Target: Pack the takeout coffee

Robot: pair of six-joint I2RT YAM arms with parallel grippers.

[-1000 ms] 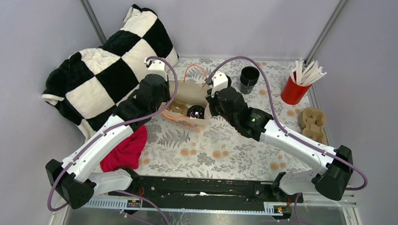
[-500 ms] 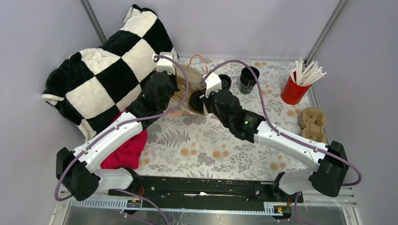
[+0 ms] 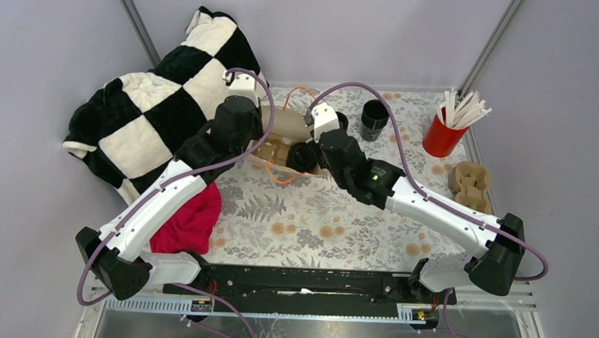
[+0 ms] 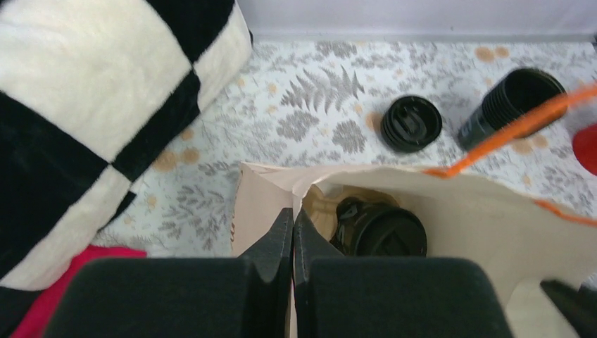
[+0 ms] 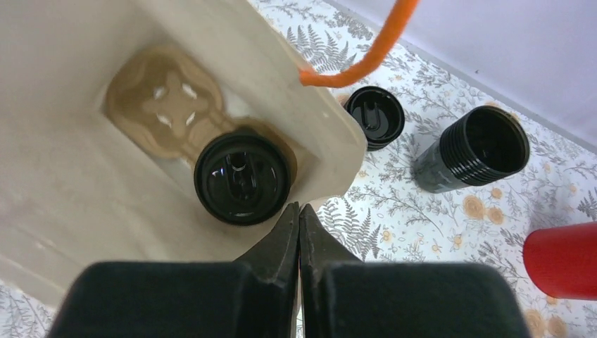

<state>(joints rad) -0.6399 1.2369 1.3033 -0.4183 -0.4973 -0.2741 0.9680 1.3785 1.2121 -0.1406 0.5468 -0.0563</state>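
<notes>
At the back middle of the table (image 3: 340, 223), inside the paper bag (image 5: 70, 141), the takeout coffee (image 5: 241, 177) stands upright with its lid on. It is seated in one pocket of a brown cup carrier (image 5: 165, 113) on the bag's floor.

The left gripper (image 4: 293, 215) sits at the bag's left rim with its fingers pressed together. The right gripper (image 5: 298, 210) is at the right rim, just beside the cup, and is also pressed together. Whether either has paper caught between its tips cannot be told.

An orange handle (image 5: 366, 53) stands up at the bag's back rim and another hangs over its front rim. Just behind the bag to the right is a squat stack of lids (image 5: 374, 116), with a taller stack of cups (image 5: 479, 148) a little farther right. A red cup (image 3: 442, 136) holding white sticks (image 3: 464, 107) stands in the back right corner. A spare carrier (image 3: 470, 186) lies at the right edge.

A checkered blanket (image 3: 163, 112) crowds the back left, with a strip of table between it and the bag. A red cloth (image 3: 193, 225) lies under the left forearm.

The bag's walls rise around the cup and its mouth opens upward, with both arms converging on it from the near side. Open floral surface runs from the bag toward the arm bases and rightward to the spare carrier.
</notes>
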